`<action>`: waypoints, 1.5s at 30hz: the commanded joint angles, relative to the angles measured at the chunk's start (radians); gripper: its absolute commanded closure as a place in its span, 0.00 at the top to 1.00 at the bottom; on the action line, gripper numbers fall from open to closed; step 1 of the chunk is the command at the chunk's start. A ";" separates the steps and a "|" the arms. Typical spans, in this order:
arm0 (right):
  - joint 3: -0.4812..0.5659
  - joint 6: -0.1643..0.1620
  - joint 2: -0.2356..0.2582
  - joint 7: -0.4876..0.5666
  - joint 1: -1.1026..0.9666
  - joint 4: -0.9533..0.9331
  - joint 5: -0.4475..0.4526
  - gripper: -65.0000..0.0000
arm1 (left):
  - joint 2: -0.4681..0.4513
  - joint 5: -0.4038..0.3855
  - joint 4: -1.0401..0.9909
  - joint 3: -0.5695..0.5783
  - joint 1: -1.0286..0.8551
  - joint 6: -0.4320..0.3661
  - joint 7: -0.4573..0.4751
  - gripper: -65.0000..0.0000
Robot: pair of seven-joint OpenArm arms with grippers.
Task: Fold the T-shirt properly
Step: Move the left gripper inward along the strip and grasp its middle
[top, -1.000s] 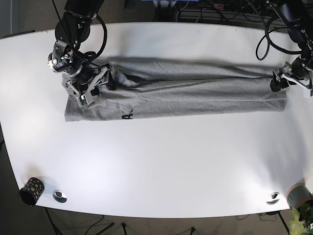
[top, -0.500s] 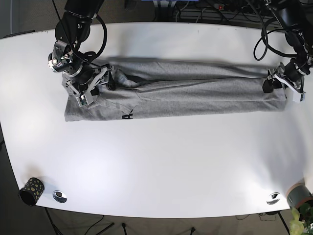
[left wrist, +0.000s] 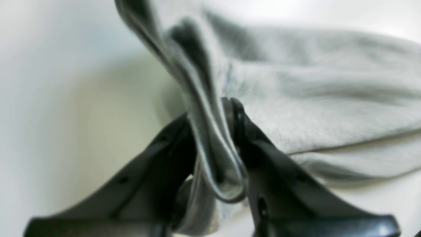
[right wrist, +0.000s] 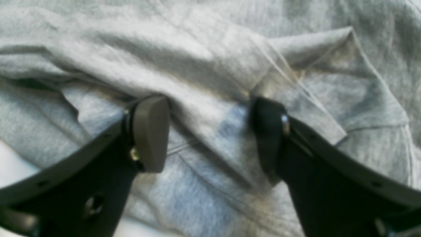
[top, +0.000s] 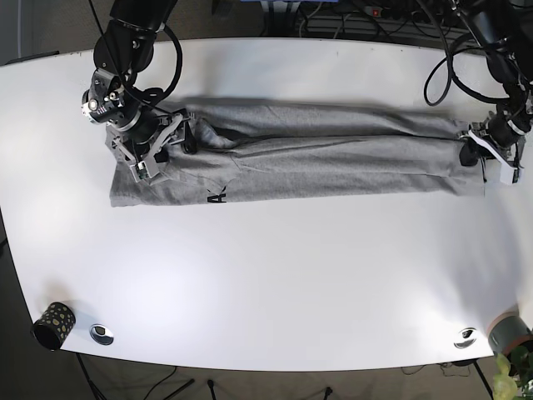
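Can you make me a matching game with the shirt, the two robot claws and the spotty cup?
Things:
1. long grey folded T-shirt
2. left gripper
3. right gripper
4. black cup with pale dots

States or places:
A. part-open, over cloth
B. at the table's near corner
C. pinching a fold of cloth
D. stretched across the white table

Pairs: 1-D, 2-C, 3-A, 4-B

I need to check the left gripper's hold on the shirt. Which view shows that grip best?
The left wrist view: the left gripper is shut on a bunched fold of the shirt, seen close. The base view shows it small at the shirt's end, grip unreadable. The right wrist view shows the part-open right gripper and the shirt around it.
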State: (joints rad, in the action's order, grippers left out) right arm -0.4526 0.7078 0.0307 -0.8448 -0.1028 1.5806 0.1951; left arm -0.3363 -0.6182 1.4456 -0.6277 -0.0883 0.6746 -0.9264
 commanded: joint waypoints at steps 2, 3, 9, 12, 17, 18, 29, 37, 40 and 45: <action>-0.004 -0.010 0.005 -0.051 -0.002 0.001 -0.032 0.59 | 0.016 -0.018 0.137 0.045 -0.008 0.006 0.023 0.08; -0.004 -0.010 0.005 -0.051 -0.002 0.001 -0.032 0.59 | 0.022 -0.018 0.165 0.072 -0.011 0.006 0.023 0.08; -0.004 -0.010 0.005 -0.051 -0.002 -0.003 -0.032 0.59 | 0.035 -0.016 0.370 0.299 -0.067 -0.060 0.023 0.08; -0.004 -0.010 0.005 -0.051 -0.002 0.001 -0.032 0.59 | 0.072 -0.016 0.395 0.395 -0.066 -0.091 0.023 0.08; -0.004 -0.010 0.004 -0.051 -0.002 -0.004 -0.032 0.59 | 0.145 0.070 0.392 0.490 -0.031 -0.095 0.023 0.09; -0.004 -0.010 0.004 -0.051 -0.002 -0.003 -0.032 0.59 | 0.161 0.105 0.392 0.524 -0.021 -0.094 0.023 0.09; -0.004 -0.010 0.004 -0.051 -0.002 -0.001 -0.032 0.59 | 0.306 0.254 0.360 0.622 0.025 -0.094 0.025 0.09; -0.004 -0.010 0.004 -0.051 -0.002 -0.003 -0.032 0.59 | 0.329 0.266 0.312 0.694 0.055 -0.097 0.025 0.10; -0.004 -0.010 0.004 -0.051 -0.002 -0.001 -0.032 0.59 | 0.346 0.307 0.287 0.727 0.061 -0.097 0.025 0.14; -0.004 -0.010 0.004 -0.051 -0.002 -0.001 -0.032 0.59 | 0.363 0.361 0.280 0.736 0.061 -0.097 0.025 0.35</action>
State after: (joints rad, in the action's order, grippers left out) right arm -0.4541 0.7078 0.0296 -0.8452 -0.1028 1.5780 0.2020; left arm 0.0208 -0.2485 1.7123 0.1047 -0.0414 0.5758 -0.9245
